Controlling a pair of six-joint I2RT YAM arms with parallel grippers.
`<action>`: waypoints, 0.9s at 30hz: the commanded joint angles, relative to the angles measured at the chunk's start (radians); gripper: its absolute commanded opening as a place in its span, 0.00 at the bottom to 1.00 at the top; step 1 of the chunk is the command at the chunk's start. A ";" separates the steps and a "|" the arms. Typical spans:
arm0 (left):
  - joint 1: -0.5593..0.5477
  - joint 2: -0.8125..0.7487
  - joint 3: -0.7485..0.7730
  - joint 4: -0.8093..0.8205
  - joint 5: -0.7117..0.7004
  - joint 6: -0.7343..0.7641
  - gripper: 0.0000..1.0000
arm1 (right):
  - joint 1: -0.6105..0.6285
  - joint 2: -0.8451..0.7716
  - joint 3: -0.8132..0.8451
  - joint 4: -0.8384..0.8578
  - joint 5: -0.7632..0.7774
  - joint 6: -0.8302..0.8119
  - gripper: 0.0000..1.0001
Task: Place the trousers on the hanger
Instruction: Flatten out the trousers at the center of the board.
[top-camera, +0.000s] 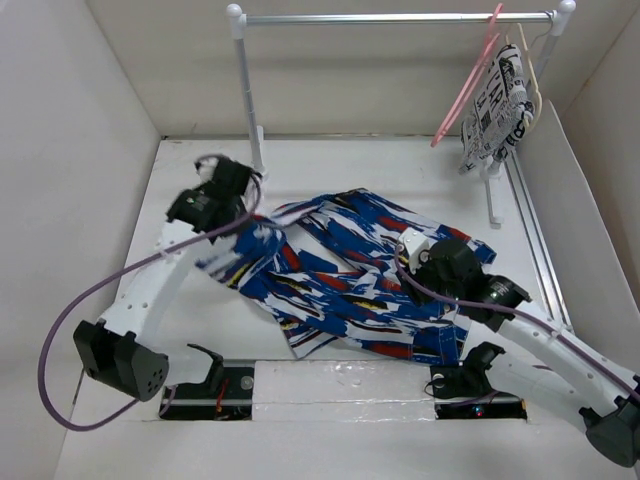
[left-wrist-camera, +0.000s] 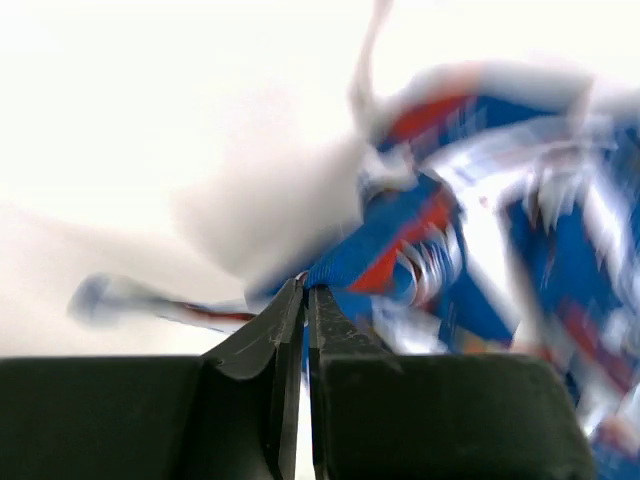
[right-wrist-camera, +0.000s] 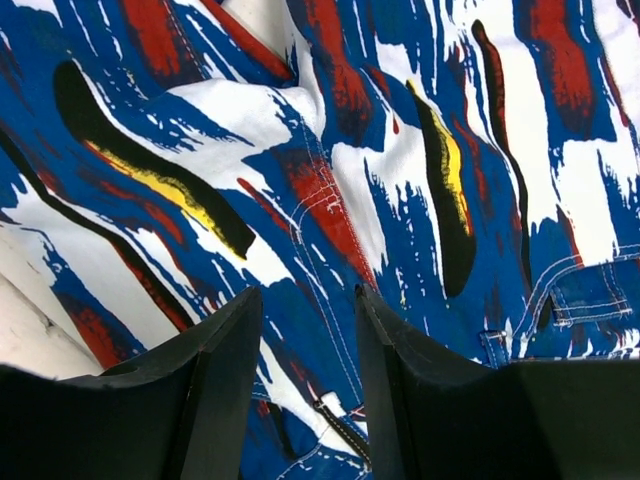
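Note:
The blue trousers (top-camera: 345, 275) with white, red, black and yellow splashes lie spread on the white table (top-camera: 200, 330). My left gripper (top-camera: 238, 215) is shut on an edge of the trousers (left-wrist-camera: 400, 250) at their left end and holds it lifted; the left wrist view is blurred. My right gripper (top-camera: 415, 250) hovers open just over the trousers (right-wrist-camera: 330, 190) near the waistband, its fingers (right-wrist-camera: 225, 340) apart with cloth showing between them. The pink hanger (top-camera: 468, 75) hangs tilted on the rail (top-camera: 400, 18) at the back right.
A white garment with black print (top-camera: 497, 105) hangs on a cream hanger (top-camera: 530, 70) beside the pink one. The rail's posts (top-camera: 248, 90) stand at the back. White walls enclose the table on three sides.

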 joint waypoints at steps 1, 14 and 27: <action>0.171 0.050 0.177 -0.002 -0.138 0.169 0.00 | 0.007 0.013 0.018 0.036 -0.010 -0.010 0.48; 0.261 0.520 0.659 0.024 -0.129 0.250 0.85 | -0.002 0.003 0.082 -0.088 0.077 0.005 0.65; -0.298 -0.003 -0.260 0.397 0.178 -0.023 0.65 | -0.415 0.076 0.038 0.027 0.121 0.177 0.31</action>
